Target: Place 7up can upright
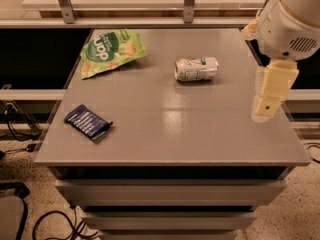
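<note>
- Grey tabletop (170,134) is taking up most of what I am looking at, with shallow drawers (170,191) sitting under it and a speckled floor below.
- The 7up can (196,69) is lying on its side on the table, toward the back and a little right of the middle. Its length is running left to right and nothing is touching it.
- The gripper (265,109) is hanging over the right edge of the table, pointing down from the white arm housing (295,19). It is well apart from the can and holding nothing; it is spread wide open.
- A green snack bag (111,51) is lying flat at the back left corner.
- A dark blue packet (87,122) is resting near the front left edge, turned at an angle.
- Black cables (55,226) are trailing on the floor at the lower left.
</note>
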You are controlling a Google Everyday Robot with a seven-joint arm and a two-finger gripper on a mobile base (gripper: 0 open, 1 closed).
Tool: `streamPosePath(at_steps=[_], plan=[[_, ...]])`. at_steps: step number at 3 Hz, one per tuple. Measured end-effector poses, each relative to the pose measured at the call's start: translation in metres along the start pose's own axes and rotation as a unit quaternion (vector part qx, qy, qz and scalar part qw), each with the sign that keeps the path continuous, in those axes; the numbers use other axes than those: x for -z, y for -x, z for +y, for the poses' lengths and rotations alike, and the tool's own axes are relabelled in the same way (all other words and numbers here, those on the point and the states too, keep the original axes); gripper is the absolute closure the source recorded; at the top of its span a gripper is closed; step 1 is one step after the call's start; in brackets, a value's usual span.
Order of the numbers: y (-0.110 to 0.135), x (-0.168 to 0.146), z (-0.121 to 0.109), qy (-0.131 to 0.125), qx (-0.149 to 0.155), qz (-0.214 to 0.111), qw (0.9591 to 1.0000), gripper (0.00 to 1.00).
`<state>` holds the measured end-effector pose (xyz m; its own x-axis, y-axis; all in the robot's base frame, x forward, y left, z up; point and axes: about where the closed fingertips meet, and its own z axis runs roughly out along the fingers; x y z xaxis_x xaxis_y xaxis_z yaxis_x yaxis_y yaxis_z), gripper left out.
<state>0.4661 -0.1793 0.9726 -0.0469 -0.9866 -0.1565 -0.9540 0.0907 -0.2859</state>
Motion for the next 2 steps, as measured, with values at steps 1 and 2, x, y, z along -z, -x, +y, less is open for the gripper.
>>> streamPosePath(at_steps=[1, 2], plan=[[0.028, -0.015, -0.019, 0.007, 0.061, -0.001, 0.9981, 0.0], [0.052, -0.031, -0.036, 0.013, 0.11, 0.002, 0.9938, 0.0]])
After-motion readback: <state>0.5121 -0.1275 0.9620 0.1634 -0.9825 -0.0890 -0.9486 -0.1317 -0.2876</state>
